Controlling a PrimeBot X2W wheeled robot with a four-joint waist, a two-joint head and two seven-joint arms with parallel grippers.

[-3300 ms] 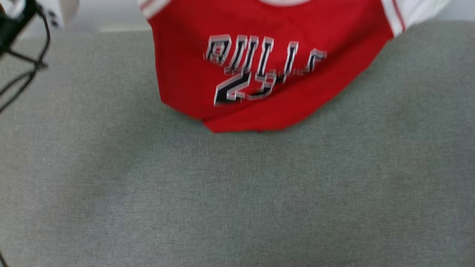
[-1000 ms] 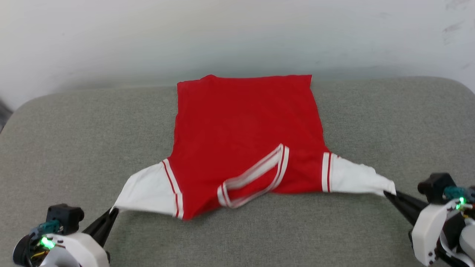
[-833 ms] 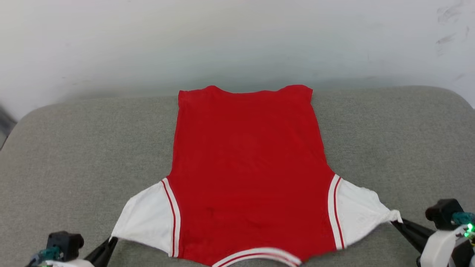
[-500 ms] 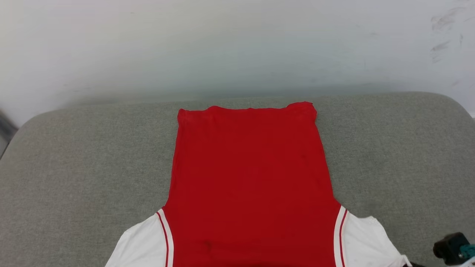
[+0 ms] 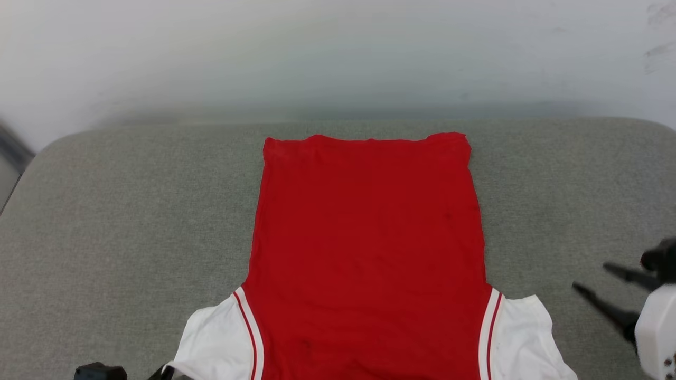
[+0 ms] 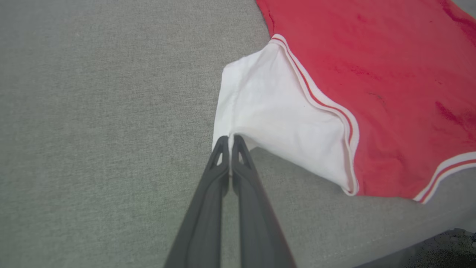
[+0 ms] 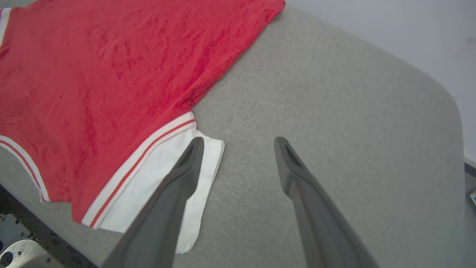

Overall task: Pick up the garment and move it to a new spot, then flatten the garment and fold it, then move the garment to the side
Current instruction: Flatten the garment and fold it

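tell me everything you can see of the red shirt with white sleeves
The red short-sleeved jersey shirt lies spread flat on the grey fabric cushion, plain red side up, hem toward the wall, lightly wrinkled. Its knit looks soft and thin. White sleeves join the body at red-and-white striped trim. The left gripper is shut on the tip of the left sleeve, lifting it slightly; the open right gripper holds nothing, the right sleeve lying flat.

The grey fabric-covered surface (image 5: 105,211) bears the red garment (image 5: 369,237), spread flat.
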